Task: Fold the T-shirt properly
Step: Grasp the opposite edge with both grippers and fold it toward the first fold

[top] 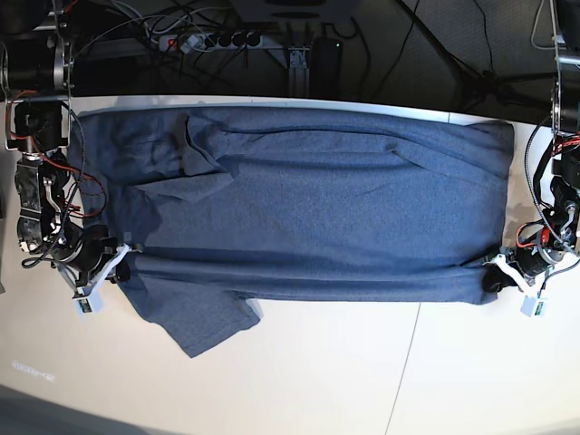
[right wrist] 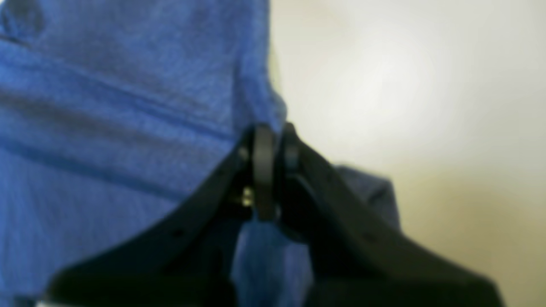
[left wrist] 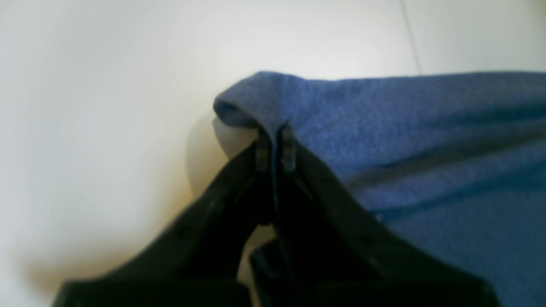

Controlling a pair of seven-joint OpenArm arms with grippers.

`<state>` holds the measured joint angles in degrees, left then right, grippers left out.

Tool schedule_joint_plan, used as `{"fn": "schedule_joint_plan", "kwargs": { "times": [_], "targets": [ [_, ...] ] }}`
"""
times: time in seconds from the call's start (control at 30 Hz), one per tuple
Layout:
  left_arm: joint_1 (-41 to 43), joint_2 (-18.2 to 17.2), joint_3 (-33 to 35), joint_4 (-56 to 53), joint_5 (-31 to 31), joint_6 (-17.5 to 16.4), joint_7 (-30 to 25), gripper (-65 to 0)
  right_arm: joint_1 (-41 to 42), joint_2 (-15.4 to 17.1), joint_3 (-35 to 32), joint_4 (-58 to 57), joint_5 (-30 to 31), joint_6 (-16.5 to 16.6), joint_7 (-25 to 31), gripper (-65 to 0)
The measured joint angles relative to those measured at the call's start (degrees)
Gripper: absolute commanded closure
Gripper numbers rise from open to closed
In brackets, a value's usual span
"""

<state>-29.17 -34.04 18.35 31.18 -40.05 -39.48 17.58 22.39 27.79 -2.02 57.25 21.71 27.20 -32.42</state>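
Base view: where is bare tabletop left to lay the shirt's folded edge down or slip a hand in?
Bare table runs along the near side, below the T-shirt. The far edge is covered. Both ends are crowded: right gripper and left gripper clamp the shirt's edge there.

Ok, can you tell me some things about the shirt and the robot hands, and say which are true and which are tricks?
1. The T-shirt lies spread sideways across the white table. True.
2. The left hand is wide open and touching nothing. False: it is shut on a folded edge of the T-shirt.
3. The right hand is pinching blue cloth. True.
4. The T-shirt is bright red. False: it is blue-grey.
5. One sleeve sticks out toward the near side of the table. True.
6. Both hands are at the same end of the T-shirt. False: they grip opposite ends.
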Motion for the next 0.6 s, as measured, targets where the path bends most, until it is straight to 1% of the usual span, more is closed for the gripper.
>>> {"fn": "schedule_joint_plan", "kwargs": {
  "times": [0.07,0.23,0.47,0.6],
  "targets": [
    [2.10,-1.11,0.04,3.85,-1.40,0.00,1.03,0.0,-0.81,0.52,0.00,0.42,0.52,0.00,-0.13,0.0],
    [5.29,-3.02,0.09,10.01,-1.77,0.00,1.09,0.0,-1.66,1.05,0.00,0.79,1.31,0.00,-0.17,0.0],
    [5.86,-3.41,0.09,10.40,-1.84,0.00,1.99,0.0,-3.56,1.42,0.02,2.80,2.75,0.00,-1.07,0.0],
    [6.21,-3.76,0.09,10.43,-1.84,0.00,4.20,0.0,-4.83,1.44,0.02,3.91,2.91,0.00,-0.98,0.0]
  ]
}}
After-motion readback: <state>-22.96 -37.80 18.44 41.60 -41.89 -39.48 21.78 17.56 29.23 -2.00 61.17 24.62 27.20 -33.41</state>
